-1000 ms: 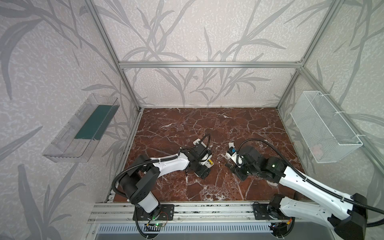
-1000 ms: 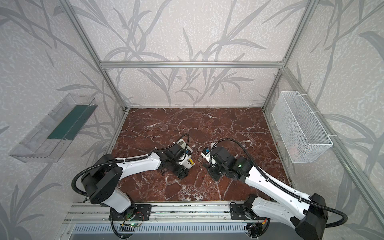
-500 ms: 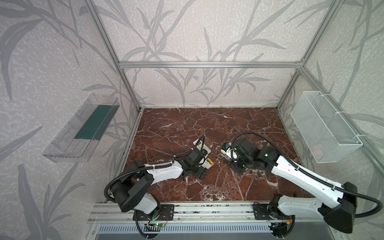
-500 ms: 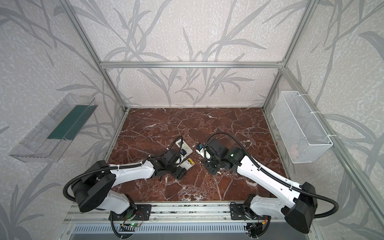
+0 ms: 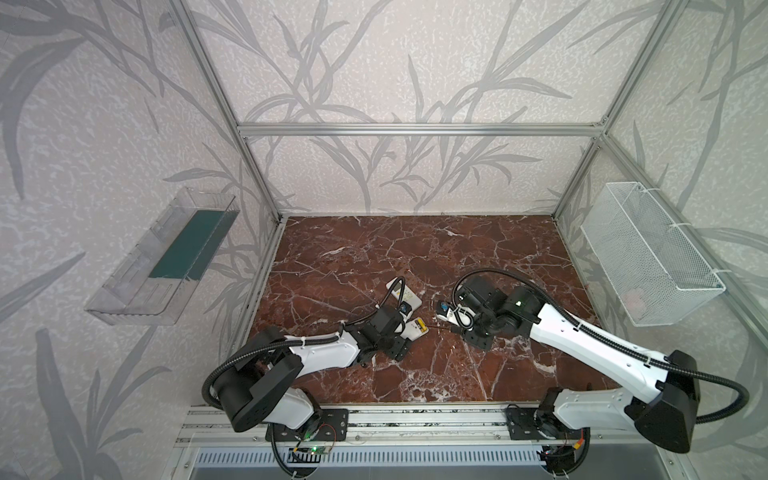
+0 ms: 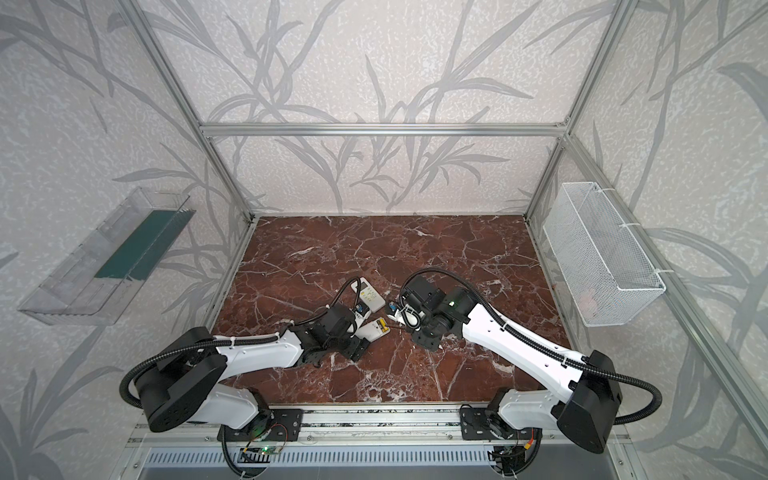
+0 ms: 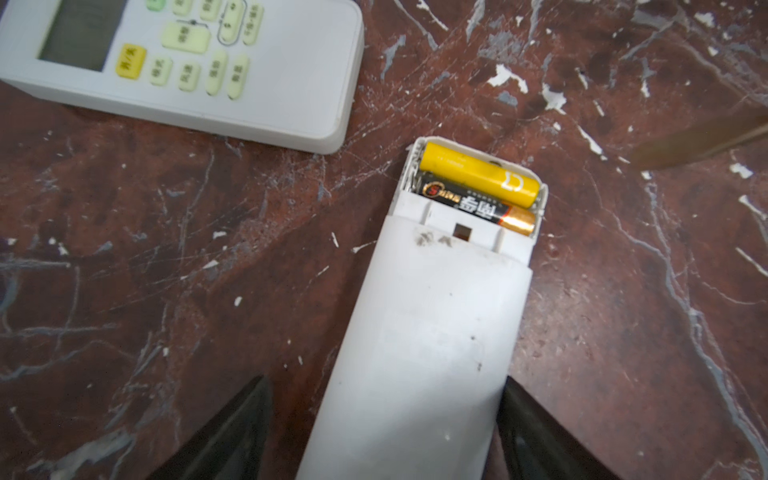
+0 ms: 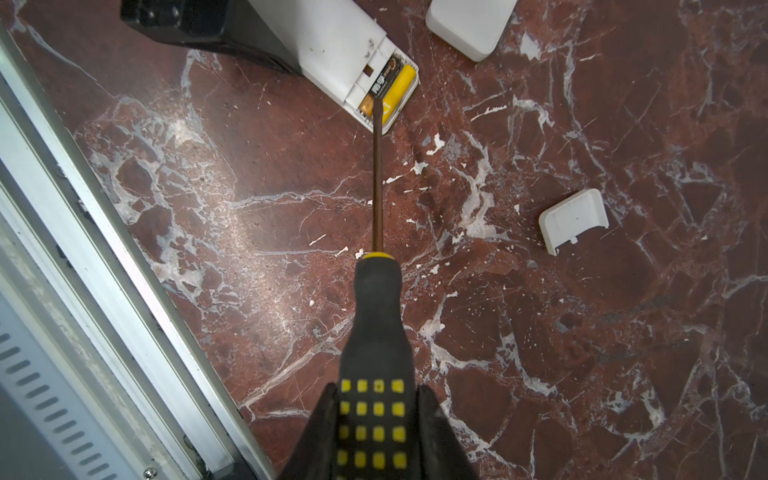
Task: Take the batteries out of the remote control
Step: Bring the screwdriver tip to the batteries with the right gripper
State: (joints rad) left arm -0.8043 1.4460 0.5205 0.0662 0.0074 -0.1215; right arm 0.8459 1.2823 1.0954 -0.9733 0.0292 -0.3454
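2 batteries (image 7: 478,178) (1 yellow, 1 black-and-gold) sit in the uncovered bay of the remote (image 5: 412,328), low centre in a top view, none out yet, while the left gripper (image 7: 384,380) straddles it wide and the right gripper (image 8: 377,390) clamps the screwdriver (image 8: 377,299).

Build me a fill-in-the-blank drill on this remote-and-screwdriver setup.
The right gripper is shut on the screwdriver's ____.
The face-down remote holds ____ batteries.
The left gripper straddles that remote with its jaws ____.
The other remote lies buttons ____.
Missing words: handle; two; open; up.
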